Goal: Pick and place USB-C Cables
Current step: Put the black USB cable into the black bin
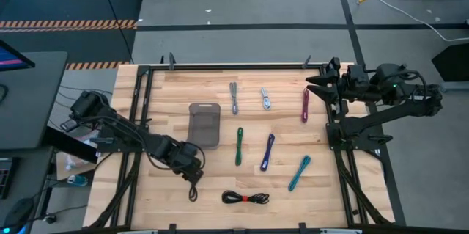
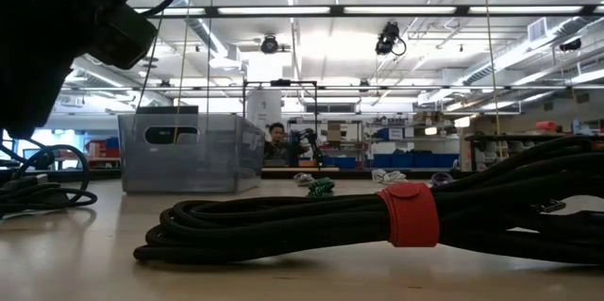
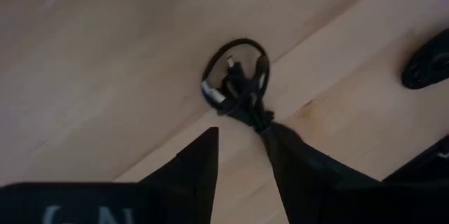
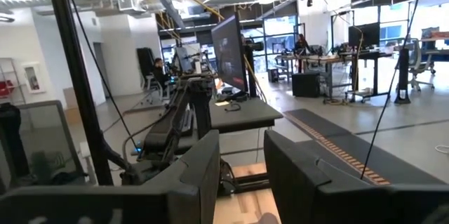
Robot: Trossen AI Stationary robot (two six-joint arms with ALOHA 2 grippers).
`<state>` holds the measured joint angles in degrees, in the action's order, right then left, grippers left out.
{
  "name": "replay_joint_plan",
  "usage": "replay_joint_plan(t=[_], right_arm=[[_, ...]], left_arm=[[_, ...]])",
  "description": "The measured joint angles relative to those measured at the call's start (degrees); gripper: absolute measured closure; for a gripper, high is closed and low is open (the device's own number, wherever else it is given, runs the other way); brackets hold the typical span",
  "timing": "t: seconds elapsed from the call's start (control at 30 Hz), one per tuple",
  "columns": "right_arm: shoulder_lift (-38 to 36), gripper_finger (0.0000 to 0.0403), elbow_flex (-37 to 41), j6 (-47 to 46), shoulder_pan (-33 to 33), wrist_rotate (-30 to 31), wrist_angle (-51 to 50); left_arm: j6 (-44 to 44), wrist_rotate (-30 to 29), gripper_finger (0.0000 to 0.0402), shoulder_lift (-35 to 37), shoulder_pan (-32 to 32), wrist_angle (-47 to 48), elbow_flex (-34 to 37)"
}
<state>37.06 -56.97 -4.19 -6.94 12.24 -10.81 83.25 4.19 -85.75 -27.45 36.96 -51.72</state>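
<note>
Several bundled cables lie flat on the wooden table: grey [image 1: 234,97], silver [image 1: 265,98], magenta [image 1: 305,105], green [image 1: 239,146], purple [image 1: 267,152], teal [image 1: 299,172] and a black one with a red tie [image 1: 245,198], which fills the low view [image 2: 406,214]. A small black looped cable [image 1: 194,188] lies just beyond my left gripper [image 1: 192,174]. In the left wrist view that gripper [image 3: 242,131] is open, low over the table, with the loop [image 3: 235,83] ahead of its fingertips. My right gripper [image 1: 314,86] is open and waits by the far right corner. My left gripper points down at the small black cable, which lies on the table. The cable's gathered tail [image 3: 261,117] reaches the tip of one finger [image 3: 280,147]; whether the two touch, I cannot tell. Nothing sits between the fingers.
A grey plastic tray [image 1: 204,124] stands left of the table's middle, far of my left gripper, and shows in the low view [image 2: 189,155]. Black rails run along the table's edges [image 1: 234,65]. Bare wood lies between the left gripper and the red-tied cable.
</note>
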Motion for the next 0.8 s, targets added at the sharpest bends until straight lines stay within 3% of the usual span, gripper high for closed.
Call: replay_joint_plan(t=[0.2, 0.6, 0.8], right_arm=[[0.0, 0.0284, 0.0, -0.3, 0.0, -1.5, 0.0], [0.0, 0.0284, 0.0, -0.3, 0.0, -1.5, 0.2], [0.0, 0.0284, 0.0, -0.3, 0.0, -1.5, 0.5]], left_arm=[[-3.0, -2.9, 0.0273, -0.2, 0.0, -1.3, 0.0], [-7.9, -4.4, 0.0213, -0.2, 0.0, -1.1, 0.0], [-9.2, -4.4, 0.0206, -0.2, 0.0, -1.0, 0.0]])
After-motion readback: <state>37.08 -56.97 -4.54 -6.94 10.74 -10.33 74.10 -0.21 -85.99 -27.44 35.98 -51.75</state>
